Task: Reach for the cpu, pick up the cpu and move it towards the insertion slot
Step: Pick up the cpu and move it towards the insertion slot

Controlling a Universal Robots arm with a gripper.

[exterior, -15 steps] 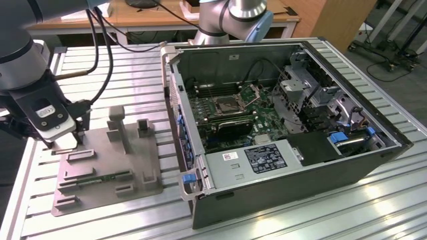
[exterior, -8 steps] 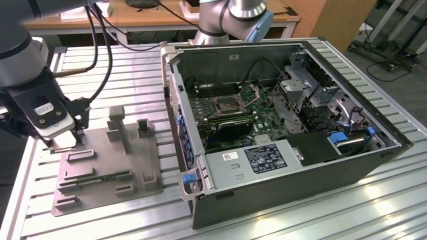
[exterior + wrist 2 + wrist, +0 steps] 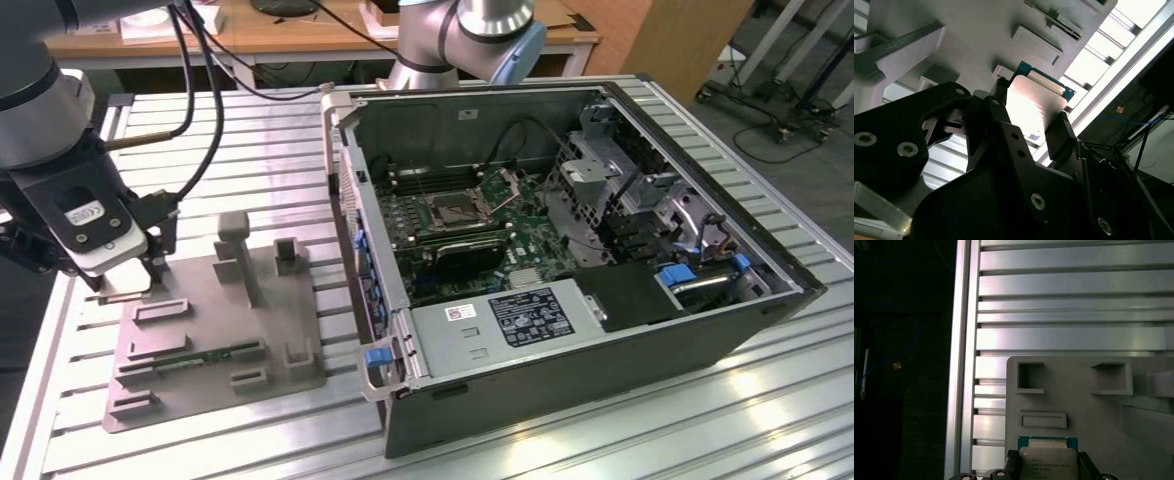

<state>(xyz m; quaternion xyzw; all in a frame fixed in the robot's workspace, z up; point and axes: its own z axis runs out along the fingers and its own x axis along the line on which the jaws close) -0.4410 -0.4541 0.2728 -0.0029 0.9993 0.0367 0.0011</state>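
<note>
Both wrist views show you the gripper (image 3: 1030, 116) clamped on 2 edges of the cpu (image 3: 1048, 463) over the grey fixture (image 3: 214, 330), at the exterior view's left, and that view adds the insertion slot (image 3: 461, 210) mid-frame.

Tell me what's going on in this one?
The arm's gripper is raised above the grey fixture plate on the exterior view's left, its fingers closed on opposite edges of the cpu. The chip is lifted off the plate. The insertion slot sits inside the open computer case, well away from the gripper.
</note>
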